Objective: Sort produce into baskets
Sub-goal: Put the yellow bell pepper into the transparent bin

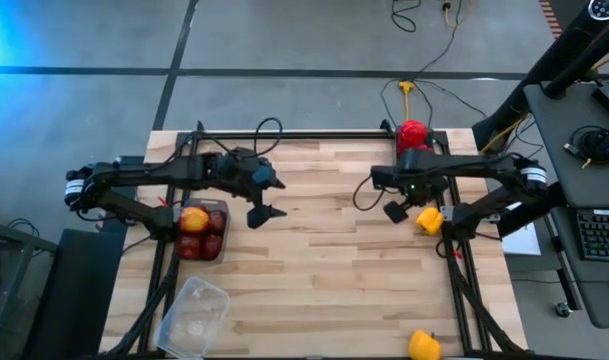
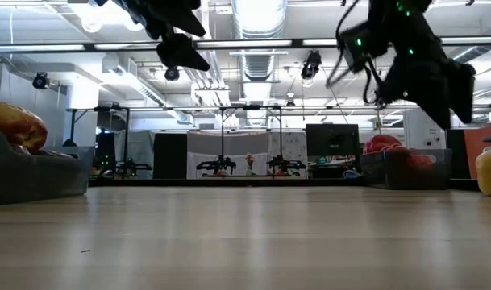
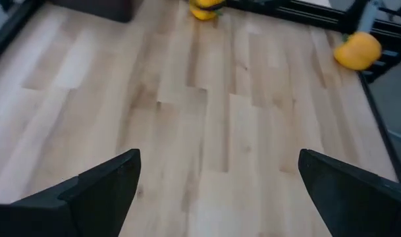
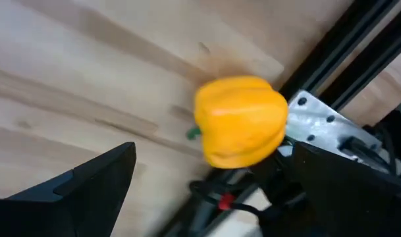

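My left gripper (image 1: pixel 269 198) (image 3: pixel 220 191) hangs open and empty above the table, just right of a dark grey tray (image 1: pixel 224 238) that holds dark maroon round produce (image 1: pixel 190 248) and a yellow-orange piece (image 1: pixel 194 219). My right gripper (image 1: pixel 396 208) (image 4: pixel 213 191) is open and held above the table, close to a yellow pepper (image 1: pixel 429 220) (image 4: pixel 240 122) that rests on the wood beside the black frame rail. It touches nothing. Red peppers (image 1: pixel 412 132) sit in a dark tray (image 2: pixel 406 169) at the far right. A second yellow pepper (image 1: pixel 422 345) lies at the near right edge.
A clear plastic tub (image 1: pixel 194 318) stands at the near left corner. A black frame rail (image 1: pixel 464 270) runs along the table's right side, and cables lie at the far edge. Bare wood (image 1: pixel 324 280) spreads across the middle of the table.
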You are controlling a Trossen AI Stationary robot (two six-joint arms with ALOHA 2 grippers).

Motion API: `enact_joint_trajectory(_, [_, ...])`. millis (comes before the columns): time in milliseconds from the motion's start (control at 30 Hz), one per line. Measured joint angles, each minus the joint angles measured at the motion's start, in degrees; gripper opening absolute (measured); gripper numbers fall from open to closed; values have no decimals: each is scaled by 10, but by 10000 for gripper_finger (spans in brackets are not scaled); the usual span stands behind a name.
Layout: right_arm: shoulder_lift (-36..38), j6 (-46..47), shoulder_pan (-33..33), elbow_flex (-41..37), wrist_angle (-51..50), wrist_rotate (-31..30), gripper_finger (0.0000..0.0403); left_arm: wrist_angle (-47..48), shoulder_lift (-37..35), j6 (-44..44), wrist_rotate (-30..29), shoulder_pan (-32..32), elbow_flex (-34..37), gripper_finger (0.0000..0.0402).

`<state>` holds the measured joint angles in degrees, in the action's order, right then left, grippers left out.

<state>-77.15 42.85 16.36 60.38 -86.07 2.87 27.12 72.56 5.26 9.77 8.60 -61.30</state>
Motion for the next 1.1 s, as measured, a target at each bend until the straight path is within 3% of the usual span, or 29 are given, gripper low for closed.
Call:
enact_joint_trajectory(533, [-104, -187, 67, -131, 53, 45, 400, -1, 17, 68, -20, -55, 1, 393])
enact_joint_trajectory(733, [-148, -201, 66, -131, 75, 31, 395, 5, 13, 89, -113, -133, 13, 393])
enact_joint_trajectory(1100, [-157, -172, 52, -114, 81, 65, 310, -1, -53, 191, -255, -249, 89, 393])
